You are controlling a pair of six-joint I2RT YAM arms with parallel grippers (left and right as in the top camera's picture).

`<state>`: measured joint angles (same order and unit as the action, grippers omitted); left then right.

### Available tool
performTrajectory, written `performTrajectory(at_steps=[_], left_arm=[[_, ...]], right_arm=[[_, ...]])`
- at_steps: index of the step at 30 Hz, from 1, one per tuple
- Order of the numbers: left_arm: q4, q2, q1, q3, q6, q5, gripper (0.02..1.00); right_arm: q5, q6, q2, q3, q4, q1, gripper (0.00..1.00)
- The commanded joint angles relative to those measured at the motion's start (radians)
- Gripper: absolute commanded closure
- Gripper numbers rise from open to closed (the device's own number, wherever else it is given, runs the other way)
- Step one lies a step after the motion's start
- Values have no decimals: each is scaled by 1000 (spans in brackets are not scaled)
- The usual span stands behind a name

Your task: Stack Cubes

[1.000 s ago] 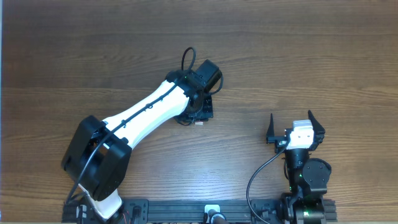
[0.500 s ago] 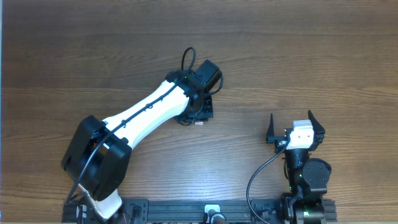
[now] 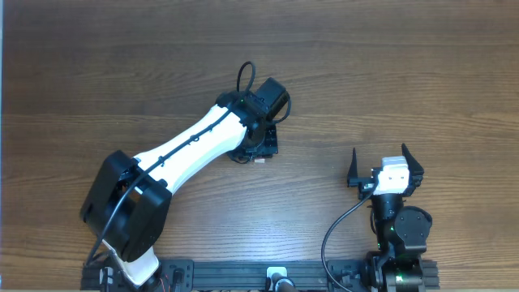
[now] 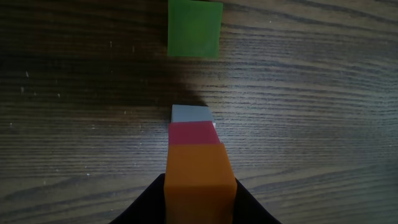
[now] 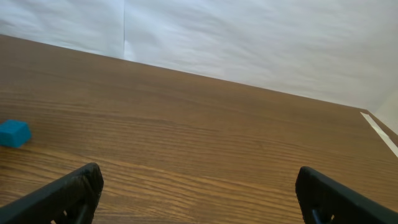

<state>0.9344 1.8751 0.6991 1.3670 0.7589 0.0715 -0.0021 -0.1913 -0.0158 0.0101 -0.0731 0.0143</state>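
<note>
Left gripper (image 4: pixel 198 200) clenched on the orange cube (image 4: pixel 199 167), which tops a red cube (image 4: pixel 193 132) and a grey cube (image 4: pixel 190 113). A green cube (image 4: pixel 194 28) lies on the table (image 3: pixel 405 81), apart from the orange cube. Right gripper (image 5: pixel 199 179) released, well apart from it; a blue cube (image 5: pixel 13 133) also lies on the table.

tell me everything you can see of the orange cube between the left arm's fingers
The orange cube is a plain, matte block with flat faces and no marks, maybe painted wood or plastic. It sits square between the dark fingers of the left gripper, which close on two opposite sides. It is directly above a red cube, with a grey cube lower still. I cannot tell whether it rests on the red one.
</note>
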Motion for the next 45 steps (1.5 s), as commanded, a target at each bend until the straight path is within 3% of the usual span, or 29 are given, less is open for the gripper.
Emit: performTrajectory(at_steps=[1,23,34,40,45], left_arm=[[-3,18,-3,16,-13,7,711],[-3,19,-3,16,-19,14,669],[-3,19,-3,16,-19,14,459],[-10,19,-3,16,-17,5,34],[-19,18,-3,16,19,-17,20]], right_arm=[[-8,3,7,-5,-2,-6,7],[-8,3,7,-5,-2,-6,9],[-8,3,7,-5,-2,-6,12],[-8,3,7,-5,-2,-6,7],[-8,3,7,-5,-2,-6,9]])
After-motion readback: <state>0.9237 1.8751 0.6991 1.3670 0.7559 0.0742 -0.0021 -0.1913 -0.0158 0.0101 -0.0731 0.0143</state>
